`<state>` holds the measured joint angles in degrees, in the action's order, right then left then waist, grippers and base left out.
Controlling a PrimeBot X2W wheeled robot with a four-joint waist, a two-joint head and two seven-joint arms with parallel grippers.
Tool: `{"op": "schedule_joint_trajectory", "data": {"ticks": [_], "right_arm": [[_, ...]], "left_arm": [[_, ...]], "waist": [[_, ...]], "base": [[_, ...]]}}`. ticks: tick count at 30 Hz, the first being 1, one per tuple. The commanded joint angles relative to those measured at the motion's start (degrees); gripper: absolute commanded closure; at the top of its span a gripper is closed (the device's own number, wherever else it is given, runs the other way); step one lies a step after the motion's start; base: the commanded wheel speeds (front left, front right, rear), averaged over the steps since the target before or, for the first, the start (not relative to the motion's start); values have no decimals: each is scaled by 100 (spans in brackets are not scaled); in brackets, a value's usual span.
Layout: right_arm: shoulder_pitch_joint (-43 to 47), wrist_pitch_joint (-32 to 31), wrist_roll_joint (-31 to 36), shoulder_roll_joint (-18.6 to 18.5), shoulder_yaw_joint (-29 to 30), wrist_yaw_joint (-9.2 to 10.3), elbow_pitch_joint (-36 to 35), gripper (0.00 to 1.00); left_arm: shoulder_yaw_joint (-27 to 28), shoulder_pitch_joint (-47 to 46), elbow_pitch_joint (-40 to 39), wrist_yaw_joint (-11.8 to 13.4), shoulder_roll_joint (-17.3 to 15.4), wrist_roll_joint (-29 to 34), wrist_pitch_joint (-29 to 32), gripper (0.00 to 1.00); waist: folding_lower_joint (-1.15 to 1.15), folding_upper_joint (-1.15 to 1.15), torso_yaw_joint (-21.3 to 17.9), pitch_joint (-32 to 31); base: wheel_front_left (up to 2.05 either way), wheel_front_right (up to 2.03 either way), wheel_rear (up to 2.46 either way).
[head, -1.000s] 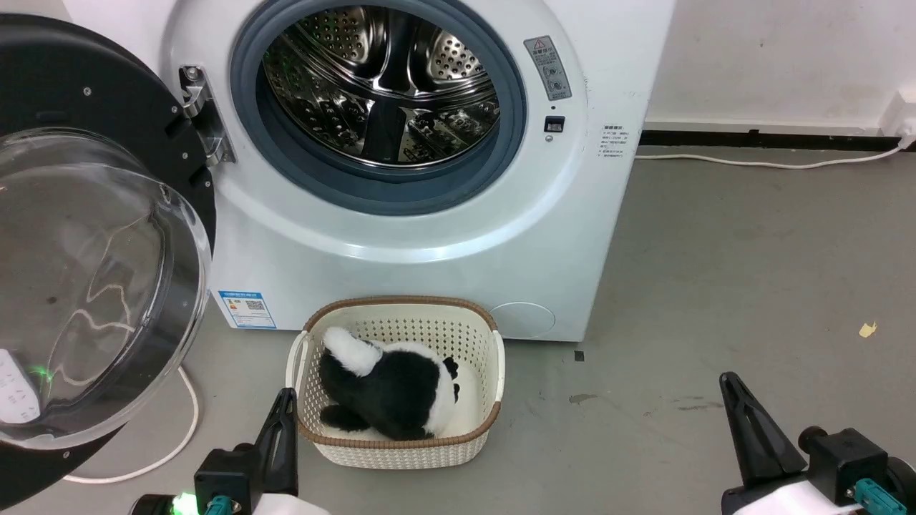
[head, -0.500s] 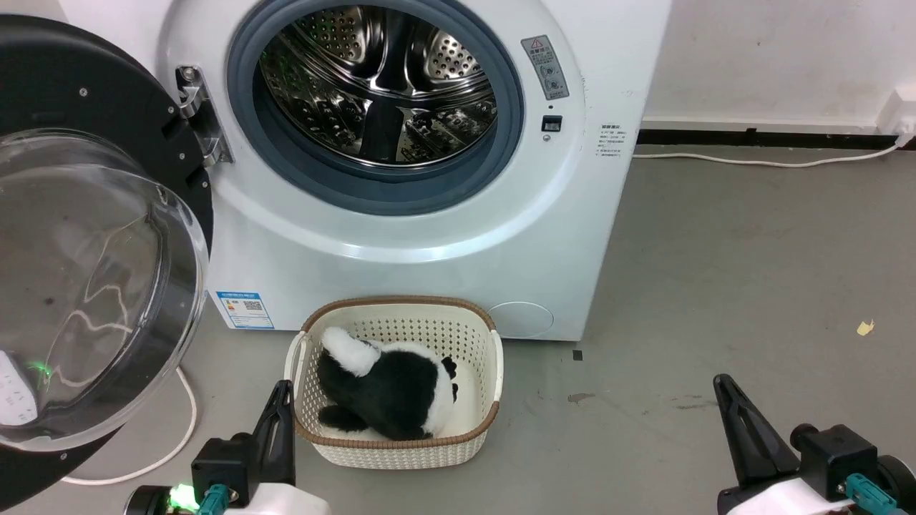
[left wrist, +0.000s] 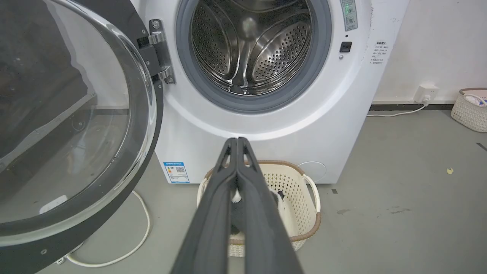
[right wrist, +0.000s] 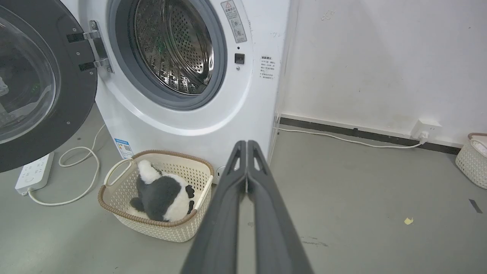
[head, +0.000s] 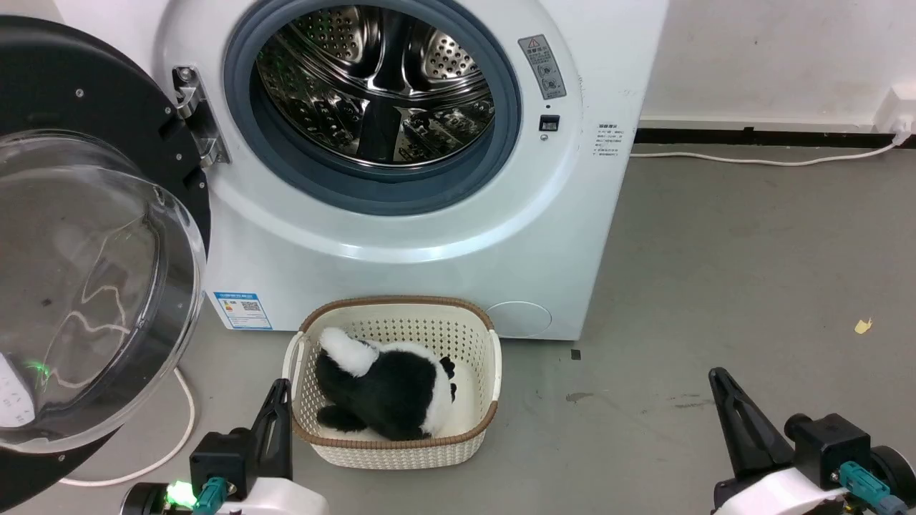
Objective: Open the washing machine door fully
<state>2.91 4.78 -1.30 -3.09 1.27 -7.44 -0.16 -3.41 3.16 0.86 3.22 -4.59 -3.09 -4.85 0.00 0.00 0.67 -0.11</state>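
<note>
The washing machine door (head: 79, 286) (left wrist: 68, 121) (right wrist: 34, 87) stands swung wide to the left on its metal hinge (head: 193, 114), its black rim ringing a bulging clear glass bowl. The grey-gasketed steel drum opening (head: 372, 93) is uncovered. My left gripper (head: 279, 390) (left wrist: 237, 140) is shut and empty, low at the bottom left, beside the basket and well clear of the door. Over bare floor at the bottom right, my right gripper (head: 718, 378) (right wrist: 246, 142) is shut with nothing in it.
A cream woven basket (head: 486, 422) (left wrist: 310, 198) (right wrist: 114, 190) holding a black-and-white plush toy (head: 390, 390) sits on the floor before the white machine (head: 429, 257). A white cable (head: 182, 429) and power strip (right wrist: 34, 173) lie under the door. Another basket (right wrist: 471, 160) stands far right by the wall.
The whole head view has drifted slightly, so the camera moved. Both grippers sit almost exactly where they were before. The door keeps its wide-open position.
</note>
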Motion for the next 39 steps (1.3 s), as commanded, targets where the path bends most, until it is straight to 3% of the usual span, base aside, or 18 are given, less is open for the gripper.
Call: {"op": "schedule_joint_trajectory", "data": {"ticks": [1, 39], "right_arm": [[-92, -31, 31, 15, -16, -3, 11, 100], [-291, -478, 130, 22, -127, -5, 16, 100]], "left_arm": [[27, -128, -24, -57, 10, 59, 39, 100], [341, -316, -86, -322, 171, 309, 485, 100]], "waist": [[0, 0, -2, 0], [0, 0, -67, 11]], "base": [[0, 0, 0], [0, 0, 0]]}}
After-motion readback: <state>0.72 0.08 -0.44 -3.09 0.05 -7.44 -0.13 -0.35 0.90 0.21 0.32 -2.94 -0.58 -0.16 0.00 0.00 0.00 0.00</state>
